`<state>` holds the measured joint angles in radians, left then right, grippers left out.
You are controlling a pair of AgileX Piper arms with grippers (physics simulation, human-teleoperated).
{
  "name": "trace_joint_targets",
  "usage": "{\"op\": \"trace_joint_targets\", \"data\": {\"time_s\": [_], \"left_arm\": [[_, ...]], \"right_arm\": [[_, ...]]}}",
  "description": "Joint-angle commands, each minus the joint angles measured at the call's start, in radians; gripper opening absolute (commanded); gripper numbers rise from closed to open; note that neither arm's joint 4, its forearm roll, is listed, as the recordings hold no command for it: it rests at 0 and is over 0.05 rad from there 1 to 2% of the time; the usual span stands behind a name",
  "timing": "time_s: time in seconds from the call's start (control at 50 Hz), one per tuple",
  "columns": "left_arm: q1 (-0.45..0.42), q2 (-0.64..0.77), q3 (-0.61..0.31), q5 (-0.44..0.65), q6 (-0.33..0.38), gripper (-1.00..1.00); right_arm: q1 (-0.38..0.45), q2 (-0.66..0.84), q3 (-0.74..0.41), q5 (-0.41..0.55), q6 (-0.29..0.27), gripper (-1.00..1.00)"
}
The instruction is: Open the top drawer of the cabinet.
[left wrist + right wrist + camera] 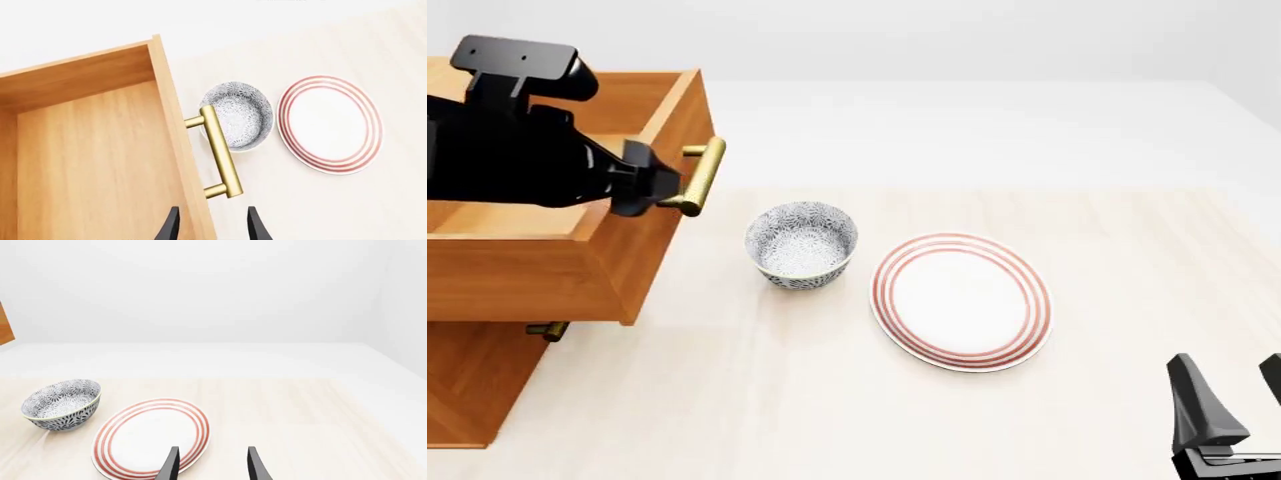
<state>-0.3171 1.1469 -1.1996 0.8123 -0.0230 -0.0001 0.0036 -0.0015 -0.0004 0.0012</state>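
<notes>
The right gripper [1232, 392] sits low at the near table [761, 400] edge, fingers parted and holding nothing. Beyond lie a plate [961, 300] and a bowl [802, 243], both empty. At far left the top drawer [574, 260] juts from the cabinet [467, 380], its box bare, and the left gripper [210, 225], parted, straddles the drawer's front panel near the handle [701, 178].

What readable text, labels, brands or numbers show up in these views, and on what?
None readable in any view.
The bowl carries only a floral pattern, no lettering.
The plate has plain red rings.
The top drawer, its brass handle and the cabinet are unmarked wood and metal.
The left gripper housing shows no label.
</notes>
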Motion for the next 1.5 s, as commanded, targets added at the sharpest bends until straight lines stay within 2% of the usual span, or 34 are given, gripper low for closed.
{"op": "trace_joint_targets", "data": {"time_s": [0.02, 0.22, 0.76, 1.0, 1.5], "left_arm": [[0.007, -0.017, -0.011, 0.018, 0.014, 1.00], [0.002, -0.039, -0.041, 0.036, 0.043, 1.00], [-0.002, -0.126, -0.010, 0.020, 0.055, 1.00], [0.028, -0.185, -0.020, 0.040, 0.075, 1.00], [0.016, -0.263, -0.050, 0.034, 0.118, 1.00]], "right_arm": [[0.000, 0.001, -0.001, 0.000, 0.000, 1.00], [0.000, 0.000, -0.001, 0.000, 0.000, 1.00], [0.000, 0.001, -0.001, 0.000, 0.000, 1.00], [0.000, 0.001, -0.001, 0.000, 0.000, 1.00], [0.000, 0.001, -0.001, 0.000, 0.000, 1.00]]}}
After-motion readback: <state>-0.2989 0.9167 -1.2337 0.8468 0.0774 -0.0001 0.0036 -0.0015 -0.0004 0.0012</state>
